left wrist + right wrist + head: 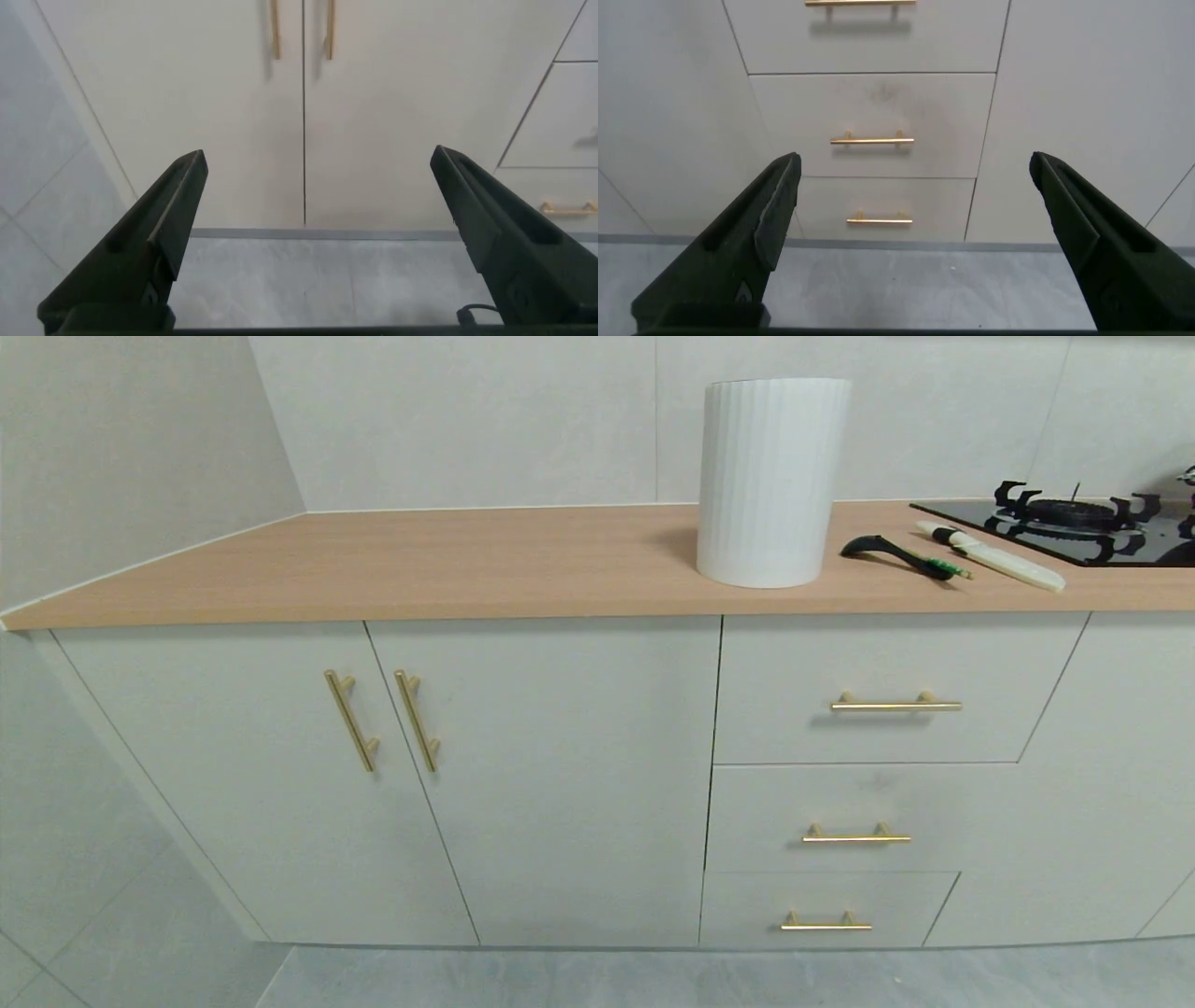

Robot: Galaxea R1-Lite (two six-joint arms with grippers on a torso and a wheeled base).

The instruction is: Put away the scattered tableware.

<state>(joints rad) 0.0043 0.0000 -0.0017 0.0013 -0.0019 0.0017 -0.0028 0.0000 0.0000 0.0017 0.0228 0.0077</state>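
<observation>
White holder (773, 485) on bench (420, 565); black utensil (896, 557) & pale knife (994, 560) just beside it. Left claw (318, 161) & right claw (915, 163) spread, well below it. Risk: thin handles slip; arm may tip holder.

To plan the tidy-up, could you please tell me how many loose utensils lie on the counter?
2. A black spoon lies just right of the white container; a white knife lies beside it, near the stove. Others may be hidden behind or inside the container.
</observation>
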